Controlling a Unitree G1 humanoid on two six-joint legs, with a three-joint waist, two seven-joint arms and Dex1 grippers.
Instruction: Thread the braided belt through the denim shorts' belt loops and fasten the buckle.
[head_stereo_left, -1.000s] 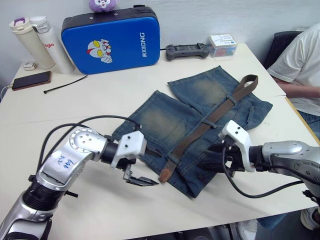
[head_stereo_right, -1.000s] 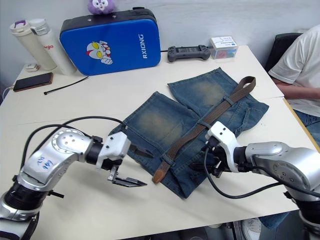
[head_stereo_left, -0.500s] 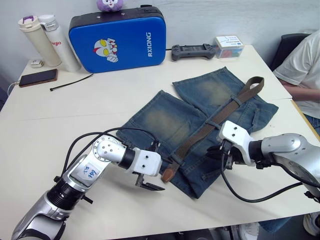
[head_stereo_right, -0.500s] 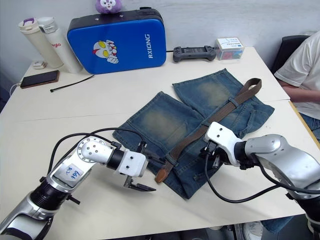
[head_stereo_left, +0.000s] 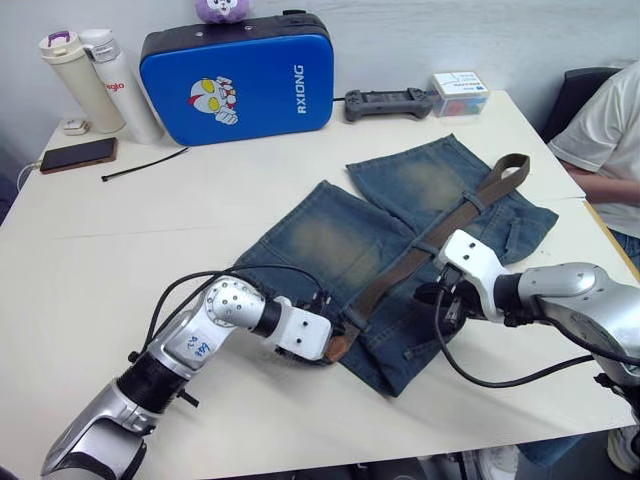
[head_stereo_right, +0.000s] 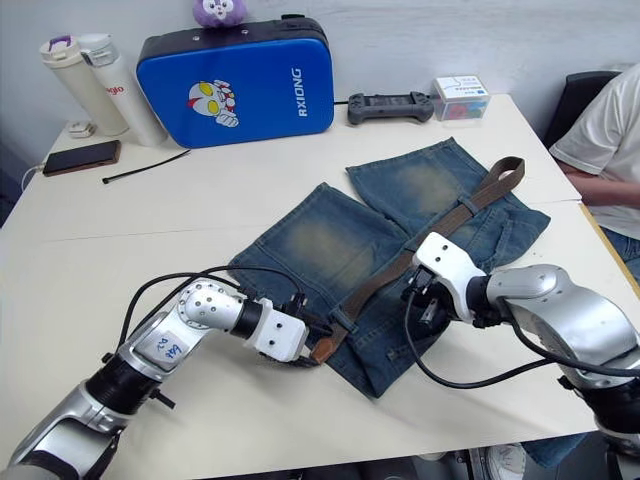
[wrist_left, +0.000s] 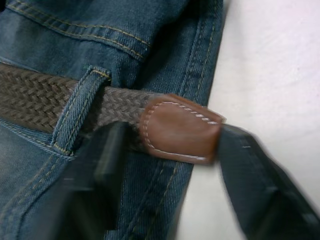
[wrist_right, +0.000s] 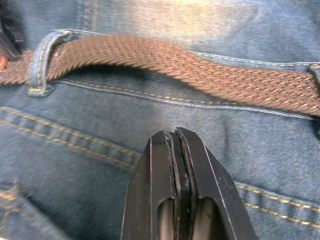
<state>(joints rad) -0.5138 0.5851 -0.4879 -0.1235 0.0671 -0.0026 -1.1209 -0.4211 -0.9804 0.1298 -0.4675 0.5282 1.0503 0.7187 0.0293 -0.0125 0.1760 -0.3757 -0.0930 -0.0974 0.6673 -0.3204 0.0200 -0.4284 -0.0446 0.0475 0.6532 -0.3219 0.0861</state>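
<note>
— Denim first: where are your shorts (head_stereo_left: 400, 250)?

— Spread flat on the bench (head_stereo_left: 200, 210), waistband toward your near right, legs toward the blue case (head_stereo_left: 238, 76).

— And the belt (head_stereo_left: 420, 250)?

— It lies along the waistband, long axis running from the near left up to the far right. Its tan tip (wrist_left: 179, 128) points at you, just past the shorts' edge; the other end curls off the far side. You can see it passing under at least three loops, one (wrist_left: 79, 107) just behind the tip.

— Your left gripper (wrist_left: 167, 165)?

— Partly open and closing, one finger (wrist_left: 102, 165) on the denim beside the braid, the other (wrist_left: 255, 175) over bare bench, the tan tip lying between them. Whether either finger touches it, you cannot tell.

— Right gripper (wrist_right: 177, 150)?

— Pressed together, empty, resting over the denim just below the braid, near the middle of the waistband.
</note>
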